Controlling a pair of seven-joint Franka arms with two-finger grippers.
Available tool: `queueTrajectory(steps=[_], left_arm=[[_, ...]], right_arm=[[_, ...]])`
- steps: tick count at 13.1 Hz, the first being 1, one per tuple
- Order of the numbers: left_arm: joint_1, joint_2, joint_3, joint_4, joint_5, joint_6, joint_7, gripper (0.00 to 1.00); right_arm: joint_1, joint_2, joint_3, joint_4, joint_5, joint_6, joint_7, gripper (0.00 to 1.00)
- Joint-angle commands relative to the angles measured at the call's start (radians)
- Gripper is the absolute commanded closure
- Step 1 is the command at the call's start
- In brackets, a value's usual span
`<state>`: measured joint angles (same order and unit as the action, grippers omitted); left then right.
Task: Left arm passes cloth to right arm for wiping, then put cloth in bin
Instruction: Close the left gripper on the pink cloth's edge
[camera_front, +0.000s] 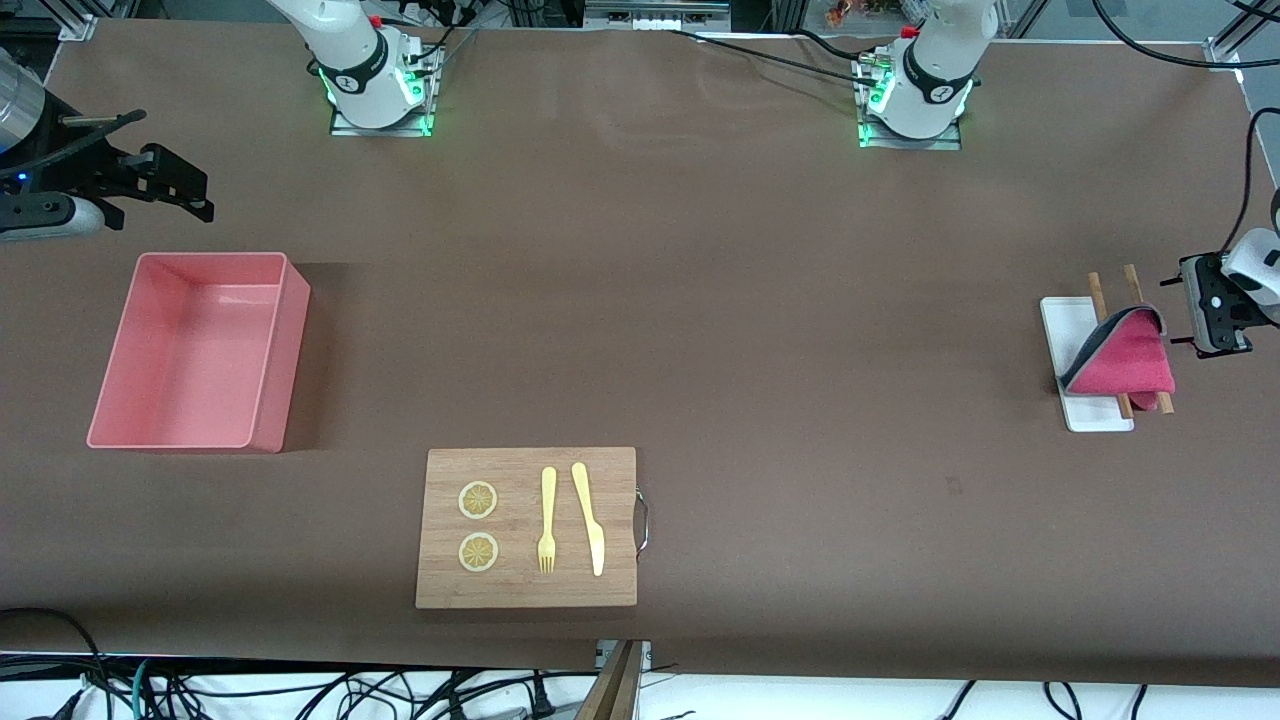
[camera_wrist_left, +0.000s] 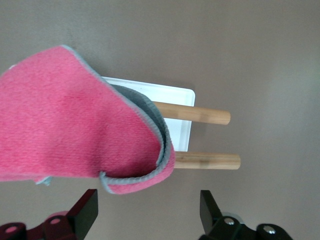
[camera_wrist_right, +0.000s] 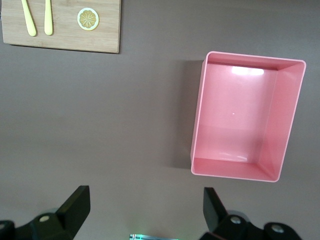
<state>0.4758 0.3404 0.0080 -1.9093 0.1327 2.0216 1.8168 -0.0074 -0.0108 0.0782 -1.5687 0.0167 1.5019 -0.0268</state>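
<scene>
While the wooden board lay nearest the camera, the bin sat farther back with nothing inside. The cloth draped over two wooden rods on a white tray. The left gripper hung just beside the cloth, jaws spread. The right gripper hovered past the bin, jaws spread.

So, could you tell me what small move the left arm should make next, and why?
Probably ease the left gripper forward so its open fingers straddle the cloth's folded edge, then close. The cloth lies draped over the white tray and wooden rods, just ahead of the fingers, ungrasped.
</scene>
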Motion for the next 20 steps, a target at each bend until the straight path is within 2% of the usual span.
queueTrajectory(steps=[1,4,8,12,15,17,20], left_arm=[[0.018,-0.006,-0.017,-0.011,-0.024,0.008,0.039,0.37],[0.015,0.005,-0.017,-0.008,-0.044,0.005,0.041,0.68],[0.014,0.006,-0.019,0.000,-0.044,0.005,0.070,0.99],[0.010,0.005,-0.019,0.010,-0.045,0.000,0.073,1.00],[0.001,0.002,-0.031,0.074,-0.045,-0.087,0.052,1.00],[-0.003,0.000,-0.072,0.145,-0.044,-0.191,-0.012,1.00],[-0.003,-0.003,-0.202,0.266,-0.025,-0.406,-0.208,1.00]], right_arm=[[-0.003,0.008,0.003,0.024,-0.006,-0.020,-0.010,0.00],[-0.003,0.008,0.003,0.024,-0.006,-0.022,-0.007,0.00],[-0.003,0.009,0.003,0.024,-0.006,-0.022,-0.005,0.00],[-0.005,0.009,0.002,0.024,-0.006,-0.022,-0.007,0.00],[-0.005,0.009,0.002,0.024,-0.006,-0.022,-0.007,0.00],[-0.003,0.008,0.002,0.024,-0.006,-0.022,-0.004,0.00],[-0.003,0.008,0.002,0.024,-0.006,-0.022,-0.005,0.00]])
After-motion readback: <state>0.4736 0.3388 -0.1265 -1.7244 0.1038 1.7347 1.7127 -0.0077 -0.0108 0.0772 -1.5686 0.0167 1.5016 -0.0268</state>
